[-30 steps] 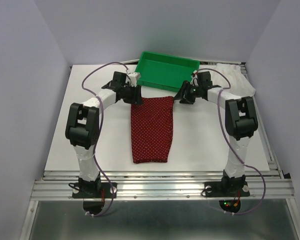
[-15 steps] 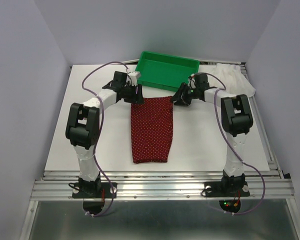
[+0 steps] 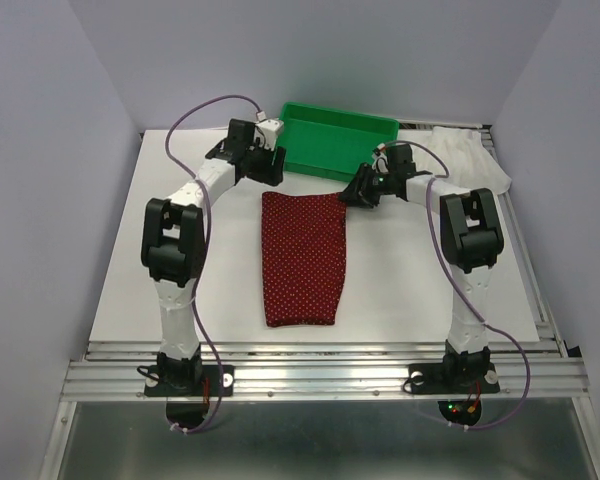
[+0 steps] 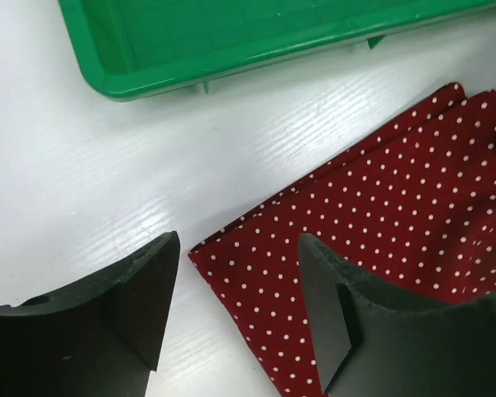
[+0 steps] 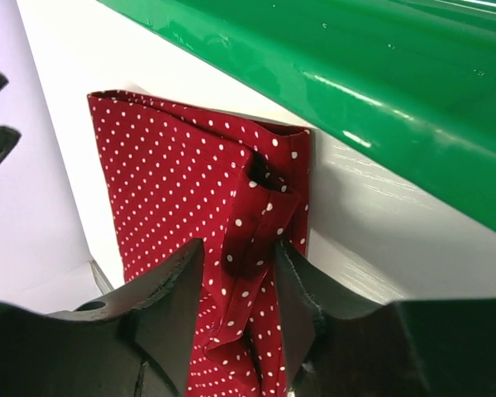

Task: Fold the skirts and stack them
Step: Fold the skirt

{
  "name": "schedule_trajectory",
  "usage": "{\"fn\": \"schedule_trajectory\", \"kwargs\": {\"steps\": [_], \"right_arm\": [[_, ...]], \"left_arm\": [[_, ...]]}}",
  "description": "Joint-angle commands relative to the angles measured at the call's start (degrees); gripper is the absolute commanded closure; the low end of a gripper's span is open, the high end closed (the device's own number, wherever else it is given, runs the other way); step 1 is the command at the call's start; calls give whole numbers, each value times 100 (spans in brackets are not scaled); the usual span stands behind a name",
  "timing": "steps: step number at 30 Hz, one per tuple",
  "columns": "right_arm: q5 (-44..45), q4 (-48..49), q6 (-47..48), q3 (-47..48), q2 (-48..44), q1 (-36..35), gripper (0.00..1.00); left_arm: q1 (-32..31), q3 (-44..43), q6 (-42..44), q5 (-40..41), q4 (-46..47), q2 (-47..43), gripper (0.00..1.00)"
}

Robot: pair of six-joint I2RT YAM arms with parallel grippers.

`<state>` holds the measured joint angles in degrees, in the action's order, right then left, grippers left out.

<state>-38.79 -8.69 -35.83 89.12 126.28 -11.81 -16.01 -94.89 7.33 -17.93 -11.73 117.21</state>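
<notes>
The dark red dotted skirt [image 3: 303, 260] lies flat and lengthwise in the middle of the table. My left gripper [image 3: 270, 165] hovers open over its far left corner [image 4: 231, 248], and the cloth lies flat between the wide jaws, untouched. At the far right corner my right gripper [image 3: 355, 195] sits low. Its jaws [image 5: 238, 246] stand partly apart on either side of a raised fold of the red skirt [image 5: 165, 182]. The white skirt [image 3: 470, 155] lies crumpled at the table's far right corner.
A green plastic tray [image 3: 320, 168] stands just beyond the red skirt's far edge, close to both grippers; its rim shows in the left wrist view [image 4: 149, 83] and its wall in the right wrist view [image 5: 355, 91]. The white tabletop [image 3: 200, 290] runs along the skirt's left side.
My left gripper has opened wider and drawn back from the skirt's far left corner toward the tray. My right gripper's jaws have narrowed around the fold at the far right corner.
</notes>
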Motion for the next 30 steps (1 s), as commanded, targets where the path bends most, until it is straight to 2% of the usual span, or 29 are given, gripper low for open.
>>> {"fn": "schedule_trajectory", "kwargs": {"steps": [1,5,9,15,19,21,22,23,24,27,28,30], "right_arm": [[38,95,147,290,72,-84,57],[64,69,217,343,90,-137,60],[64,34,244,387,116,-137,61],[64,-1,279,448,160,-190,61],[82,-10,287,457,160,-190,61],[73,-1,288,457,160,-190,62],[73,-10,305,457,160,-190,62],[73,-10,349,474,160,-190,66],[73,-1,375,483,160,-190,72],[29,34,402,545,143,-242,83],[12,51,411,554,134,-242,89],[-59,147,419,562,64,-242,95]], "left_arm": [[1,-906,1111,-307,-909,574,31],[1,-1251,1332,-500,-1227,874,35],[1,-1339,1394,-632,-1332,1005,45],[-7,-1400,1508,-650,-1490,1102,47],[-7,-1401,1552,-711,-1464,1120,67],[-7,-1383,1534,-738,-1368,1094,72],[1,-1357,1508,-755,-1341,1059,81],[1,-1339,1482,-755,-1271,1032,86],[1,-1313,1464,-738,-1236,997,98],[1,-1295,1438,-703,-1174,944,100],[10,-1243,1438,-694,-1148,875,100],[54,-1102,1403,-676,-982,769,100]]}}
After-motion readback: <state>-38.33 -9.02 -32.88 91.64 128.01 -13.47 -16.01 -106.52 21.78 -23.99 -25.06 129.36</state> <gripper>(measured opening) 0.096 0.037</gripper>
